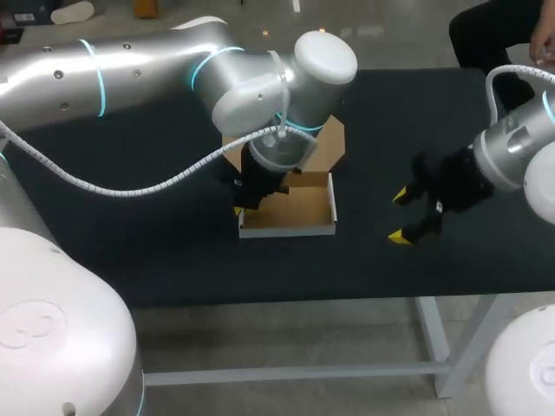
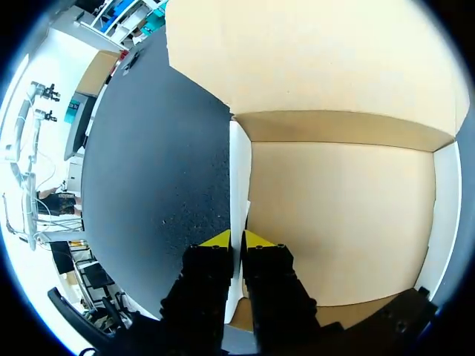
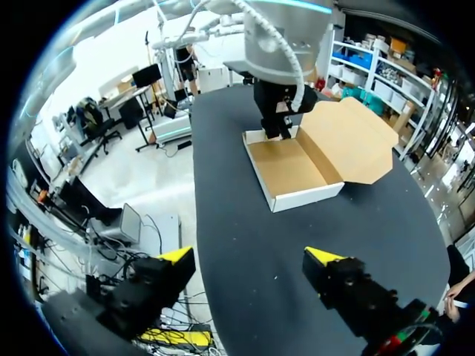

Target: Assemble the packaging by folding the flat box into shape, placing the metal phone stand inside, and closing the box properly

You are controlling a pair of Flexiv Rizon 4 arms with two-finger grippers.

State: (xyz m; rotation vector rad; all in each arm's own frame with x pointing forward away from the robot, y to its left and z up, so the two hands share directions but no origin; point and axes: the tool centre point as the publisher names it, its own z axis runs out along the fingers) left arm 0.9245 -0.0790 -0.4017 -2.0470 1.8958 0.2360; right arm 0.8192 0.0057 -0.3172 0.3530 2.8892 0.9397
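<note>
Shaping the box [image 1: 299, 208], not packing yet
Clamping left claw [image 2: 236, 239] on its wall [image 2: 239, 170], holding right claw [image 1: 401, 217] apart, seeing no stand

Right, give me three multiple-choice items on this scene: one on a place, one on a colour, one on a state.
1. The left end effector is:
A) on the box's side wall
B) high above the box
C) beneath the box

2. The box's inside is:
A) green
B) brown
C) black

3. The lid is:
A) shut
B) open
C) torn off

Answers:
1 A: the left wrist view shows it pinching that wall from both sides.
2 B: the floor shows plain brown.
3 B: it lies folded back behind the box, joined to it.
</note>
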